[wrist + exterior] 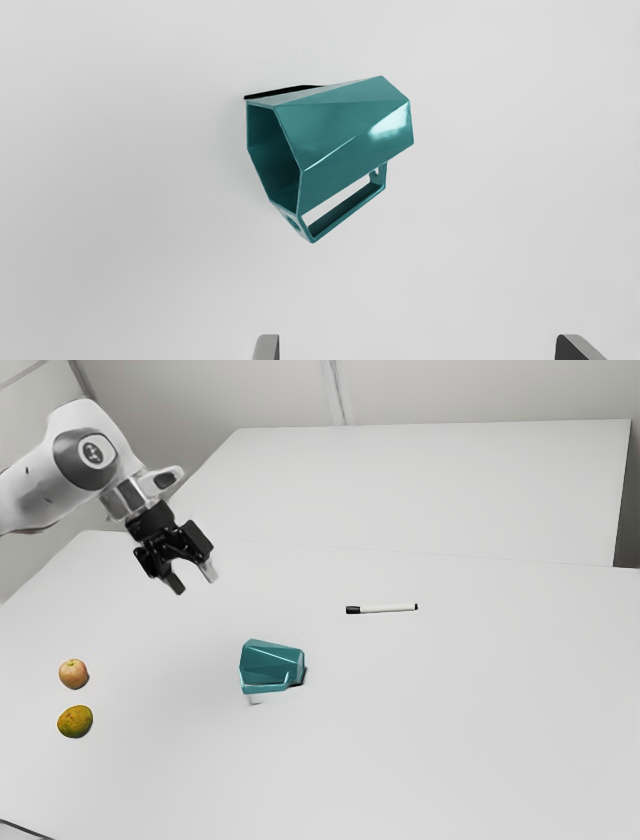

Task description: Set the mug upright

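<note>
This is looking like a lab — a robot arm (85, 455) is reaching over a white desk (450, 740), pale walls (480, 390) rising behind.

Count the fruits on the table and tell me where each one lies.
2. The reddish apple lies toward the exterior view's left edge; the mottled yellow-green fruit lies close by, nearer the camera, not touching it.

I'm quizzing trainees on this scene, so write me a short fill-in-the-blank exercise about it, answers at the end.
1. The teal mug is not upright but lying on its ____.
2. The looped part for holding the mug is its ____.
3. The gripper is not shut but ____.
4. The cap of the marker is coloured ____.

Missing words: side; handle; open; black.
</note>
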{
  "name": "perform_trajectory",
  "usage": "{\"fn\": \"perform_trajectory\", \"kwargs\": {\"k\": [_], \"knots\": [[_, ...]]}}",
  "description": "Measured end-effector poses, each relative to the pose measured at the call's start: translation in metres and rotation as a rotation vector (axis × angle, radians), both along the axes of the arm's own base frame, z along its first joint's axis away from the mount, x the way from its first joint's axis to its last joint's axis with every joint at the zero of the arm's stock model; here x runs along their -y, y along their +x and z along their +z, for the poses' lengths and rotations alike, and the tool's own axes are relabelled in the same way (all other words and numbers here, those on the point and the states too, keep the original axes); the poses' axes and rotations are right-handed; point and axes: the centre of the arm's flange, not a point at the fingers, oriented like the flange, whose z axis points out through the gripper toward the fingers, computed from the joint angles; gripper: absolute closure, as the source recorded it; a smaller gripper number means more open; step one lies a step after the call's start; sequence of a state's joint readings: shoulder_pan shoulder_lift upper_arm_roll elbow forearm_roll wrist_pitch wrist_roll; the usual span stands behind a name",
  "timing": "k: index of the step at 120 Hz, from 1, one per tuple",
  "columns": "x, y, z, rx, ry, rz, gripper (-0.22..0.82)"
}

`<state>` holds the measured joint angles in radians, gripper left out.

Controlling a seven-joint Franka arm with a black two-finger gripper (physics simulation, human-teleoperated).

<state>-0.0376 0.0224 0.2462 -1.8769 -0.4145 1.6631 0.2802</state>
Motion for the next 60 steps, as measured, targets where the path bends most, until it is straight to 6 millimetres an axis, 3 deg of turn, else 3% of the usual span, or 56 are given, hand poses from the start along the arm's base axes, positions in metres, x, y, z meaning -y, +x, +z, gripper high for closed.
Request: {"fn": "perform_trajectory", "kwargs": {"k": [17, 28, 43, 60], "knots": [[-0.01, -0.011, -0.047, -0.053, -0.102, 0.074, 0.0], [0.0, -0.01, -0.074, -0.063, -0.154, 0.081, 0.0], [0.025, -0.005, -0.093, -0.046, -0.192, 0.049, 0.0], [0.024, -0.007, -0.116, -0.019, -0.23, 0.065, 0.0]]}}
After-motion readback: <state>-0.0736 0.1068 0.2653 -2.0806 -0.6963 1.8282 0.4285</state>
